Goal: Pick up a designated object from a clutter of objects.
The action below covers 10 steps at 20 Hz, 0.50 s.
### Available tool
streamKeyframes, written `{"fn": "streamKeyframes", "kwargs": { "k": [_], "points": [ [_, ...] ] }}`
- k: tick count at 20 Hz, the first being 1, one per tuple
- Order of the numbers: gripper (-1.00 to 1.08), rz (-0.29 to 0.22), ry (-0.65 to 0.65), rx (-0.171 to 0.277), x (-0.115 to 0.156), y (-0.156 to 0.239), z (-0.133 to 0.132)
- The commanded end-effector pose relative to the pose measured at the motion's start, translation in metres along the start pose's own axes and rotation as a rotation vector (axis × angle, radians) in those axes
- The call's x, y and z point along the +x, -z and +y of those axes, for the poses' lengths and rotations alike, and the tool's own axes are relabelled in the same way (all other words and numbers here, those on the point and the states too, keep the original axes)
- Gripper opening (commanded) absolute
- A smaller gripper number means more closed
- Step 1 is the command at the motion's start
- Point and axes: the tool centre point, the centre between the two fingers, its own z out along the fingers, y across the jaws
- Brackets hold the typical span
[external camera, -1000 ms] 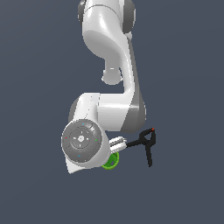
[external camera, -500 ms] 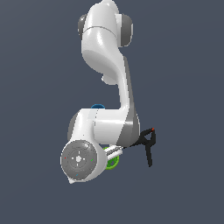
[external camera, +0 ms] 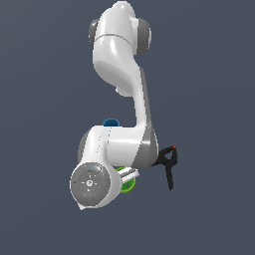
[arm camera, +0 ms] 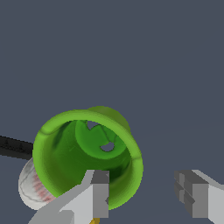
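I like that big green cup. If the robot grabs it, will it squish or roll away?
The green cup looks like stiff, thin plastic, so it probably won't squish much. It seems light because it is hollow and open. It appears to stand upright with a round rim, so a nudge might tip it toward the white baseball beside it.

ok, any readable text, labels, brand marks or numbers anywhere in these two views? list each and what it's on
None. No words, numbers or brand marks can be read in either view.
Green cup: plain, no print inside or on the rim.
Baseball: red stitching only, no logo visible.
Black clamp: plain, orange tip, no marking.
Blue cup: mostly hidden behind the arm, nothing legible.
Arm wrist disc: small dots and ring lines, no characters.
Claw: bare grey fingers.
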Motion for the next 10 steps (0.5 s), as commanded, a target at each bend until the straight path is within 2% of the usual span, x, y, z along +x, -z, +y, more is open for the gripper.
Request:
{"fn": "streamKeyframes", "kwargs": {
  "k": [1,9,10],
  "points": [
    [0.28,-0.001,0.0,0.0,0.0,-0.007,0.0],
    [0.28,-0.001,0.002,0.0,0.0,-0.026,0.0],
    [-1.0,-0.001,0.002,0.0,0.0,-0.026,0.0]
  ]
}}
